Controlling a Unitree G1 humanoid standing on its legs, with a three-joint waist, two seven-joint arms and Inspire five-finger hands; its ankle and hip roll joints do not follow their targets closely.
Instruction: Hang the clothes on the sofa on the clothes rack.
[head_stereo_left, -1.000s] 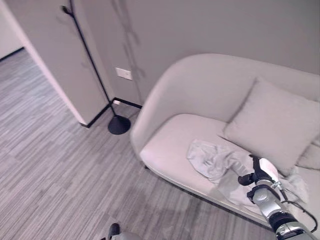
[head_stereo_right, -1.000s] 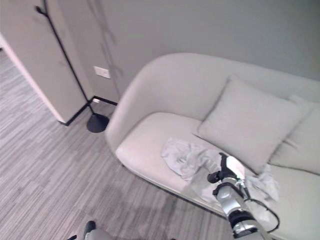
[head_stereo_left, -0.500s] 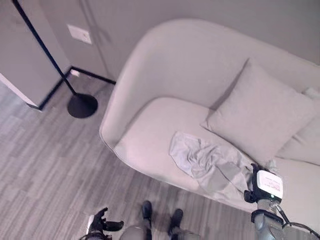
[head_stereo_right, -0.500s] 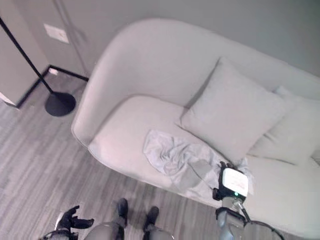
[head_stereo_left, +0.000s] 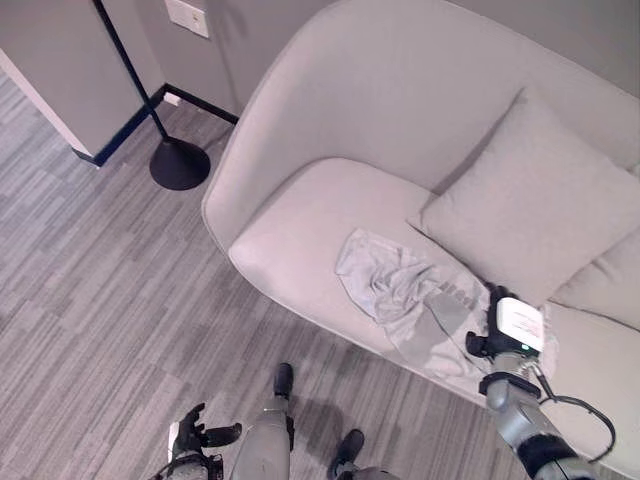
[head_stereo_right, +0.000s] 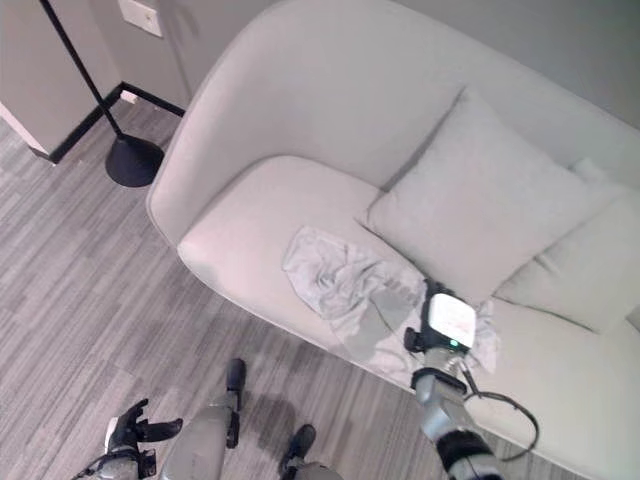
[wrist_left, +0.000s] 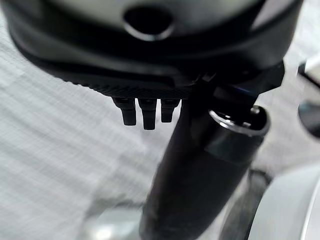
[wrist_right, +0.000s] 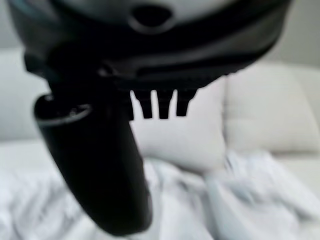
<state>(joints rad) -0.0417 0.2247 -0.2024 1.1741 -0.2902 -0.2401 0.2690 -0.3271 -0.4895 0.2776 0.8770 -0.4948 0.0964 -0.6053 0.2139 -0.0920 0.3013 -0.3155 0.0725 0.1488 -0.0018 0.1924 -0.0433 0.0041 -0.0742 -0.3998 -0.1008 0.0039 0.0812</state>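
On the seat of the pale grey rounded fabric sofa (head_stereo_left: 330, 120), toward its near edge, lies the crumpled light grey garment (head_stereo_left: 400, 295), spread from the middle of the seat to the right, with one part draping over the seat's front edge. Just beyond it, against the backrest, leans a square light grey cushion (head_stereo_left: 525, 205), and a second pale cushion (head_stereo_right: 585, 255) sits to its right. The robot's right hand (head_stereo_left: 497, 335), dark with a white cover on it, comes in from the lower right and sits over the right end of the garment, near the corner of the square cushion; its fingers (head_stereo_left: 493, 294) are held above the cloth, but whether they are curled or straight cannot be told from the head views. In the right wrist view the right hand's thumb (wrist_right: 97, 165) stands out straight above the rumpled cloth, with the cushions behind it, and nothing shows pinched against it. The left hand (head_stereo_left: 195, 437) hangs low at the near left over the grey striped carpet floor (head_stereo_left: 90, 270), well apart from the sofa, its fingers spread and relaxed and holding nothing. At the far left, beside the sofa's left arm, stands the thin black metal clothes rack (head_stereo_left: 175, 160), its pole rising from a round black base on the floor near the wall corner.
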